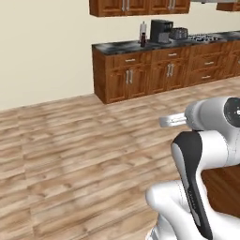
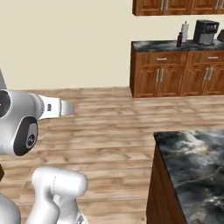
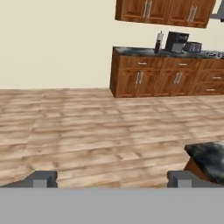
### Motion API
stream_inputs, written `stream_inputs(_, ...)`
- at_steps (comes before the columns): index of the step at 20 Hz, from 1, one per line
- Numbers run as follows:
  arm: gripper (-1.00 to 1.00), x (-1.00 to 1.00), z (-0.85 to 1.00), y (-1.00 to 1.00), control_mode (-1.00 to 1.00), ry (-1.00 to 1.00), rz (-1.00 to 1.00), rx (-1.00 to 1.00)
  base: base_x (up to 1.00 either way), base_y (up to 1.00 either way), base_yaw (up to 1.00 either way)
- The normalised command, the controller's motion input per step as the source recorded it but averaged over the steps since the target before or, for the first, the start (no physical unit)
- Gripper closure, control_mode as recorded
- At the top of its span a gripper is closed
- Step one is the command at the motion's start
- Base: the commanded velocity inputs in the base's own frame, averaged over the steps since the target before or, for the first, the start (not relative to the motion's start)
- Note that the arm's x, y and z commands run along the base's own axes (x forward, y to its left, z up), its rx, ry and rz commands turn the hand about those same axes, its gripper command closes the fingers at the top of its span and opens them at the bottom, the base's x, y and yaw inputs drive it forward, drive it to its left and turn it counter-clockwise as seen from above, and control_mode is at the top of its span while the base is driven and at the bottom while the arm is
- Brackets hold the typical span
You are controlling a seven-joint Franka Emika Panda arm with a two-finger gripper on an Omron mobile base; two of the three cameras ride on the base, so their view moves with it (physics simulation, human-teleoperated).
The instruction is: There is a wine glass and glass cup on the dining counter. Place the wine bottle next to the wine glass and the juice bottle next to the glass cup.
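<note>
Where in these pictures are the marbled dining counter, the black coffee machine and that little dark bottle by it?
dining counter (image 2: 197, 166), right base view, on its bare marbled top.
coffee machine (image 1: 161, 31), left base view, on its black front.
dark bottle (image 2: 179, 40), right base view, on its body.

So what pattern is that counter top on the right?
Black, grey and white marbling; the counter top shows best in the right base view.

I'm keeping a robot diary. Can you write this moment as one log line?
gripper: open, holding nothing | dining counter: corner near, right | far counter: small dark bottle by coffee machine
</note>
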Motion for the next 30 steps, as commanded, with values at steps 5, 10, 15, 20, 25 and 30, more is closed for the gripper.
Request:
stream_inputs(5, -1.0, 0.0, 0.0, 0.0, 1.0, 0.0, 0.0, 0.0, 1.0, 0.31, -0.26)
stream_inputs(10, -1.0, 0.0, 0.0, 0.0, 1.0, 0.0, 0.0, 0.0, 1.0, 0.34, -0.32)
stream_inputs(15, -1.0, 0.0, 0.0, 0.0, 1.0, 0.0, 0.0, 0.0, 1.0, 0.35, -0.35)
stream_inputs(20, -1.0, 0.0, 0.0, 0.0, 1.0, 0.0, 0.0, 0.0, 1.0, 0.11, -0.31)
stream_inputs(25, -1.0, 0.0, 0.0, 0.0, 1.0, 0.0, 0.0, 0.0, 1.0, 0.0, -0.21)
stream_inputs(30, -1.0, 0.0, 0.0, 0.0, 1.0, 0.0, 0.0, 0.0, 1.0, 0.0, -0.16)
